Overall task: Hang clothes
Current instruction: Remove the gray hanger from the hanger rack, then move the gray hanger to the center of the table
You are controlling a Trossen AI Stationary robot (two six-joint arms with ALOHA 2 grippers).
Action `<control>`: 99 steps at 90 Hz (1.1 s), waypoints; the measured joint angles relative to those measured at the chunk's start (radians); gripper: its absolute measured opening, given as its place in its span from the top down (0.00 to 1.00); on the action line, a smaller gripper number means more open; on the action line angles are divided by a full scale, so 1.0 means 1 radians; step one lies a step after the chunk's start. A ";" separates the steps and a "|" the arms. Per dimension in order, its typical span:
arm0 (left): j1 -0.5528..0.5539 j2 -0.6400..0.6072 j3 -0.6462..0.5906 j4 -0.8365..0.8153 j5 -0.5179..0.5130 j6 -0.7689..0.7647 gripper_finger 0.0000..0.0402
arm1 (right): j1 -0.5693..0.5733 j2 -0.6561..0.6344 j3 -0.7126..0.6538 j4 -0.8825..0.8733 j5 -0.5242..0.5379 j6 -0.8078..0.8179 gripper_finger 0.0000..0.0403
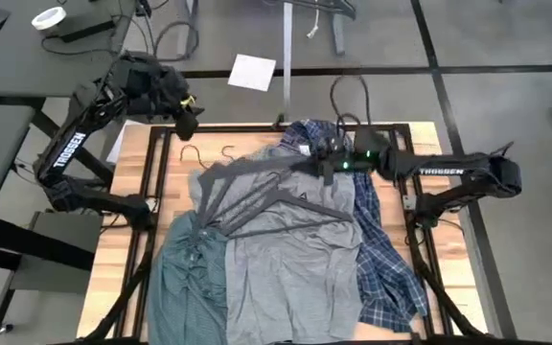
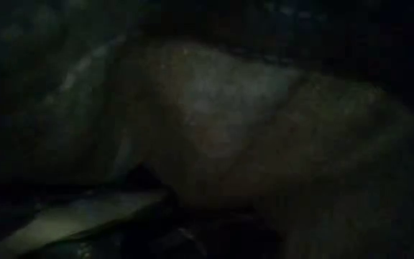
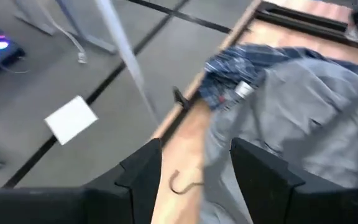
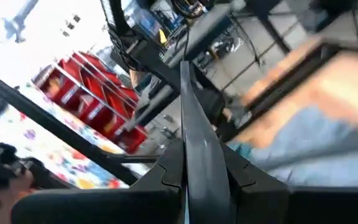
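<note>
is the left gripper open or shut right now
Open. In the left wrist view the left gripper has its two dark fingers standing apart with bare table between them, holding nothing.

A robot lab: framed wooden table (image 1: 132,251), grey tiled floor (image 1: 506,38), trailing cables (image 1: 166,40)

Wooden table (image 1: 127,251), three shirts (image 1: 286,251), hangers (image 1: 257,196) on top

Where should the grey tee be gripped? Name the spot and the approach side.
Probably the grey tee at its far-left shoulder edge, coming from the left gripper's side. It lies flat, but the hangers lie across its upper part, that edge included.
</note>
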 joint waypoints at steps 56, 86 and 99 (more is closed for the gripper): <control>-0.075 0.024 0.000 0.016 -0.004 -0.102 0.56 | 0.052 -0.077 -0.067 -0.258 0.000 -0.027 0.41; -0.077 0.143 -0.001 -0.099 -0.004 -0.142 0.56 | -0.039 -0.261 0.013 -0.347 0.002 -0.273 0.43; -0.079 0.214 -0.058 -0.092 -0.014 -0.119 0.56 | -0.045 -0.265 0.012 -0.416 0.008 -0.273 0.43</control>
